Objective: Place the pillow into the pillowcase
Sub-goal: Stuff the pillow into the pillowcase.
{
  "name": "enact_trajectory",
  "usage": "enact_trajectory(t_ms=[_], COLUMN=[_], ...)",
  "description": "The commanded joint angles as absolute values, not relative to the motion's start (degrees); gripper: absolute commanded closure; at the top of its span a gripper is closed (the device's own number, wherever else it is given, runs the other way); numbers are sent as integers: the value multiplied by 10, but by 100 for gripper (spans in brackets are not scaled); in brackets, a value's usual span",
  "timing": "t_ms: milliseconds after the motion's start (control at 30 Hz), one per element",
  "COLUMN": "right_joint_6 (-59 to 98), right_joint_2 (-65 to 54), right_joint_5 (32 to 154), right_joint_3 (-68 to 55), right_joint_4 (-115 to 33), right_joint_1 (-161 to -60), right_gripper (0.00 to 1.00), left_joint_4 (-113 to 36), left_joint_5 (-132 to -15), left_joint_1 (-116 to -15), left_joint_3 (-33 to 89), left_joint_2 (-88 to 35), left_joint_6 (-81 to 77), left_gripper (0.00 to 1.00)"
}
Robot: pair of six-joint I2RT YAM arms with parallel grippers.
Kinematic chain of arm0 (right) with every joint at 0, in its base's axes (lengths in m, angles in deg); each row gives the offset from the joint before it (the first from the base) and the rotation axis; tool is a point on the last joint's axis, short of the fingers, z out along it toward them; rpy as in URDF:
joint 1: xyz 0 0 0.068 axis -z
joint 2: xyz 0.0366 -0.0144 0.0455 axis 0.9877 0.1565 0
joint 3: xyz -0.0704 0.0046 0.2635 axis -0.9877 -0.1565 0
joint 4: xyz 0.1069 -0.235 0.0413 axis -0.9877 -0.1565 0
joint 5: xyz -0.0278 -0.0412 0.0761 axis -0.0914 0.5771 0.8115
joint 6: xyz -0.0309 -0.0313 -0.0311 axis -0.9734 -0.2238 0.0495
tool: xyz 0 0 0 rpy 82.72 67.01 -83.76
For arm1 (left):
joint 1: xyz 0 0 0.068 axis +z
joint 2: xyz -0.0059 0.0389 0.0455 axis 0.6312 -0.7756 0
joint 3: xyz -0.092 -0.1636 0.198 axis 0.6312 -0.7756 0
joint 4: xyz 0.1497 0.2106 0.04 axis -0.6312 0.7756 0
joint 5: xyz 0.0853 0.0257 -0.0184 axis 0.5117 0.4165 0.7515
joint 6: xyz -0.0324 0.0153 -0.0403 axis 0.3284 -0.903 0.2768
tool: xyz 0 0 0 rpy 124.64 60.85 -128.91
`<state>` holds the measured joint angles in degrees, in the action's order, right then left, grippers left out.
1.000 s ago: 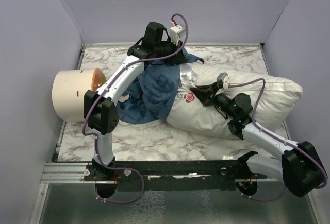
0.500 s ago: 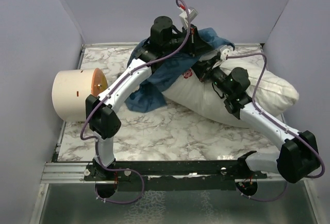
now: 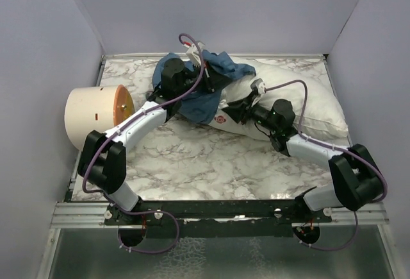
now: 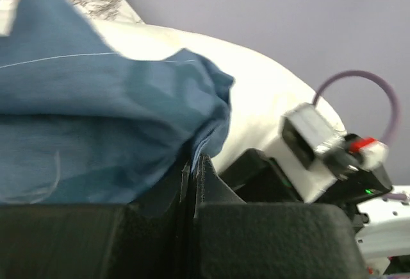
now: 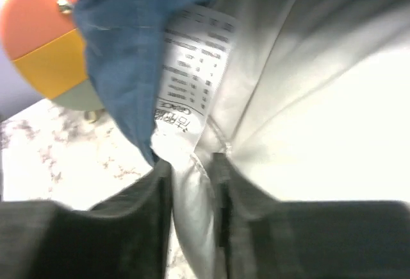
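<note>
Two arms reached toward the far centre of the white-and-grey marbled table [image 3: 192, 163]. The large plump white rectangular fabric pillow [image 3: 301, 96] lay on the far right part of the table, long axis running left to right, with its right end angled slightly nearer. The floppy blue printed fabric pillowcase [image 3: 202, 99] sat bunched at far centre, draped over the pillow's left end. Most of the pillow was bare and outside the case. A small red round logo [image 3: 220, 119] showed on the pillow just below the edge of the blue cloth. Left gripper [image 4: 192, 163]: clenched, jaws pressed together on a fold of the pillowcase, with blue fabric heaped above the fingertips. Right gripper [image 5: 192, 163]: at the pillow's left end, its black fingers [image 5: 160, 189] standing narrowly apart. A ridge of white pillow fabric filled the gap between them. I cannot tell whether it was clamping that ridge or only straddling it. A white printed care label [image 5: 192, 67] hung just above the fingers, beside the hem of the blue cloth. A cream cylindrical drum with an orange face [image 3: 96, 117] stood at the table's left edge, well apart from the pillow.
</note>
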<state>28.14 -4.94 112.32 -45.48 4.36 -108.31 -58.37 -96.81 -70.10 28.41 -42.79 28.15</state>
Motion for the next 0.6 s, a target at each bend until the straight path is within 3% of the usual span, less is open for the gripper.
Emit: enact_trajectory(t_ms=[0,167,300,433,567], right_joint_6=[251,193,138,90,78], right_joint_2=[-144,-333,-413,-345,-258], right_joint_5=[1224,1196,1041,907,871], right_joint_3=[-489,-481,-436,-371,-332], right_joint_4=[26,-154,-287,-402,-468], right_joint_1=[-1082,-1082,-1082,-1082,-1082], right_gripper=[59,29,4,0,0], left_joint_4=[-703,-744,-780,-787,-788], left_joint_5=[-991,-1001,-1001,-1003,-1007], left_joint_1=[-679,-673,-674,-674,-673], left_joint_3=[246,197,159,147,149], left_joint_2=[-422,-408,-388,-370,-359], left_joint_6=[339,355,372,373,372], left_gripper=[100,100,100,100,100])
